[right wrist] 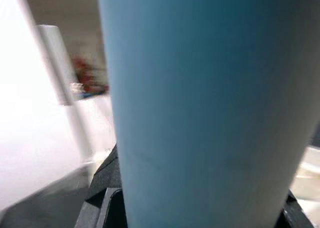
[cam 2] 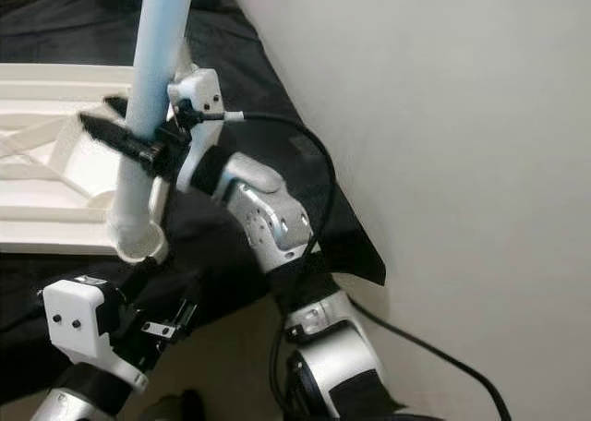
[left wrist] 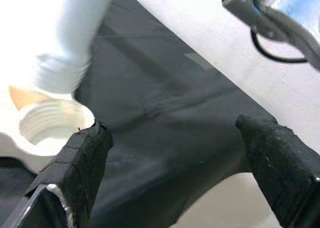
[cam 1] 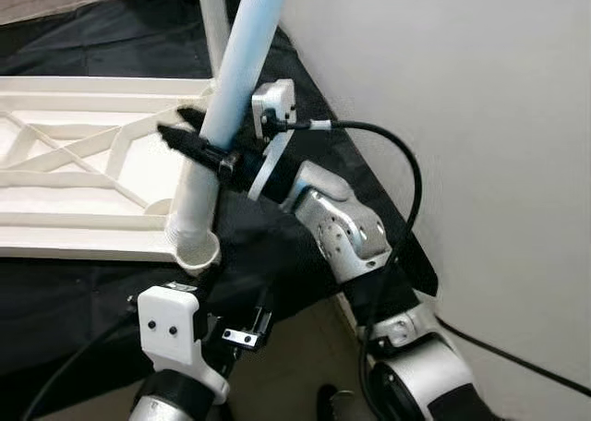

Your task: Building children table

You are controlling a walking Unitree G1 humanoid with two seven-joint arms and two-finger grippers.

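The fingers of the right gripper [cam 1: 208,149] are clamped on the pale blue table leg [cam 1: 242,66], one black finger crossing its front, the leg tilted and leaning toward the robot's right. In the left eye view the leg's whitish lower end sits right at the round threaded socket [cam 1: 199,250] at the near corner of the white tabletop [cam 1: 83,153], which lies underside up with its ribs showing on a black cloth [cam 1: 111,33] over a table. A second white leg [cam 1: 212,24] stands upright at a farther corner. A light wall [cam 1: 462,116] rises close on the right, and a black cable [cam 1: 397,153] loops from the right wrist. The left gripper [cam 1: 235,333] hangs low, just below the socket corner.

The right eye view shows the same: the leg [cam 2: 157,61] gripped above its lower end, the socket [cam 2: 143,246] under it, the cloth's edge [cam 2: 360,255] running along the wall.

In the left wrist view the left gripper's fingers [left wrist: 82,160] are spread wide apart around nothing, with the socket [left wrist: 50,128] just beside one of them and the leg's end [left wrist: 65,73] directly above it.

In the right wrist view the blue leg [right wrist: 210,108] is pressed close between the black fingers [right wrist: 102,188], with the other leg [right wrist: 60,68] blurred behind.
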